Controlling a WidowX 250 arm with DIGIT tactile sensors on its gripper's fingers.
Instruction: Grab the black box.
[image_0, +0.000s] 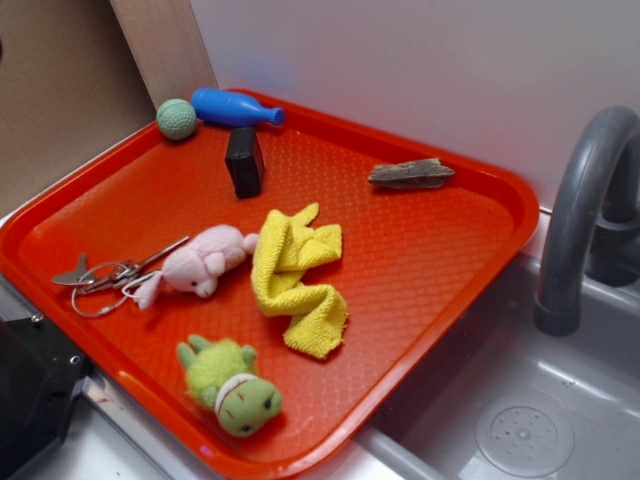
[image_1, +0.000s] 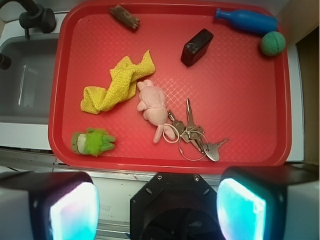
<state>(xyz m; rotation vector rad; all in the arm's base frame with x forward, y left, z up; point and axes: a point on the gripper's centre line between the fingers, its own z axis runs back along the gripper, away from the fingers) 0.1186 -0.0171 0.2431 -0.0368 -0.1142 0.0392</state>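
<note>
The black box (image_1: 196, 47) looks like a small, stiff block, matte and plain, probably light for its size; no give to it, so a firm pinch across its two long flat sides should hold, and the dull faces look unlikely to slip; taking it by the narrow ends looks the worse choice, since it sits askew on the red tray (image_1: 250, 120). Now the tool (image_1: 157, 202): its two pads with glowing faces stand wide apart at the bottom of the wrist view, nothing between them, nothing held; it hangs back over the near edge of the tray, above the counter (image_1: 125, 187). From there the box lies well ahead and slightly to the right, toward the far side of the tray; clear of its neighbours, which helps; the blue bottle (image_1: 247, 21) and green ball (image_1: 272, 43) sit beyond it to the right, near but not touching. Between tool and box lie the keys (image_1: 192, 135) and the pink plush rabbit (image_1: 152, 106), so the approach wants to pass above them; the yellow cloth (image_1: 117, 85) stays off to the left.
</note>
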